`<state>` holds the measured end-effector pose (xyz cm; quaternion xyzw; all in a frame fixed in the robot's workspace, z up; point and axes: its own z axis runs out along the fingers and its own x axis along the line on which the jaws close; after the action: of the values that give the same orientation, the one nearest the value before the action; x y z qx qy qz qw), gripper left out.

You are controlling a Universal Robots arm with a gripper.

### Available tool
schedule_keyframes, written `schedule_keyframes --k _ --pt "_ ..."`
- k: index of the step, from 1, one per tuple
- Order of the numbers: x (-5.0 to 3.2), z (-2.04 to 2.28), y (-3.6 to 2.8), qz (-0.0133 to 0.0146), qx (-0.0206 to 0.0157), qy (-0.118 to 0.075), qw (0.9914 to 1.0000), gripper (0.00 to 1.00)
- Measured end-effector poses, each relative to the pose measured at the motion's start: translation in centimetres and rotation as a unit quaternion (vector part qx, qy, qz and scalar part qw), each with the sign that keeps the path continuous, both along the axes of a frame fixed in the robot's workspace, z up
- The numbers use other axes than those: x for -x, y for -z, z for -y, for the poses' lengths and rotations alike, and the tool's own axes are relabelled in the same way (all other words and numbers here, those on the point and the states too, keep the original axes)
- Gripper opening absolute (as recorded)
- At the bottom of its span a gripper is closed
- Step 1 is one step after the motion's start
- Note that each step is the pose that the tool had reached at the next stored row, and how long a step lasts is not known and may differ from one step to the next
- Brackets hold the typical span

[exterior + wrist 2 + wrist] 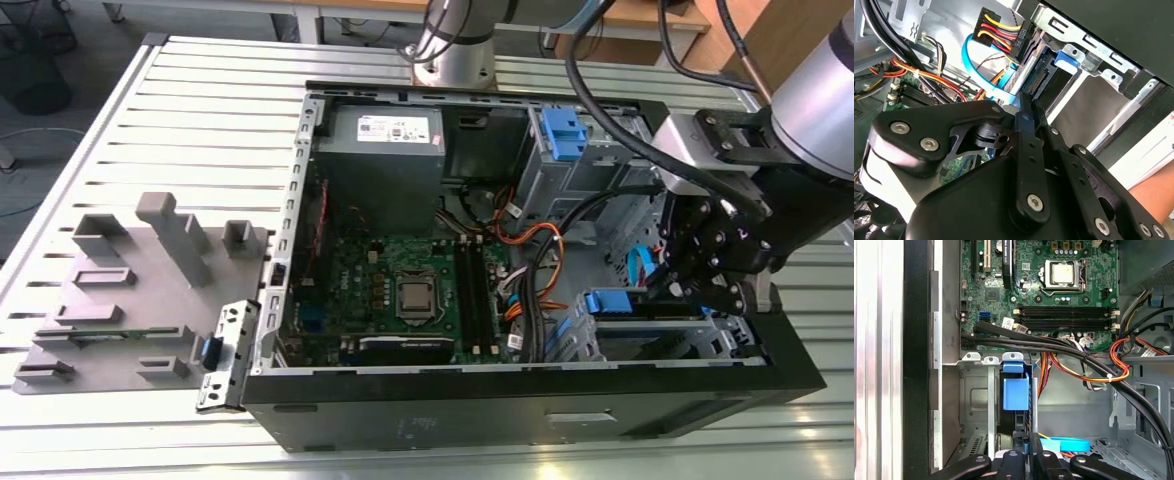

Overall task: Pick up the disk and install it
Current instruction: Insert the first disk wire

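Observation:
The disk (627,303) stands on edge in the drive cage at the front right corner of the open computer case (534,385), its blue bracket tab facing the motherboard. In the first wrist view the disk (1015,392) shows edge-on, blue tab uppermost. The second wrist view shows the disk's (1040,79) connector end and a corner of blue bracket. My gripper (678,292) hangs inside the case right at the disk's end. In both wrist views its two thin fingers are closed on the disk's edge, gripper (1027,442) holding the disk.
Thick black cables (1064,347) and red-orange-yellow wires (929,75) cross close to the cage. A light blue flat cable (985,80) loops beside the fingers. The motherboard (414,290), power supply (380,140) and a second blue bracket (558,130) lie further in. A grey fixture (134,290) sits outside.

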<state>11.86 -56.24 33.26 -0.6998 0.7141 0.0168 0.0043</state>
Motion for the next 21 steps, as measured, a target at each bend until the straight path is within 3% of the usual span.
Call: schedule_keyframes --k 21 --pt "0.0 0.0 0.37 0.0 0.0 0.0 1.0 0.16"
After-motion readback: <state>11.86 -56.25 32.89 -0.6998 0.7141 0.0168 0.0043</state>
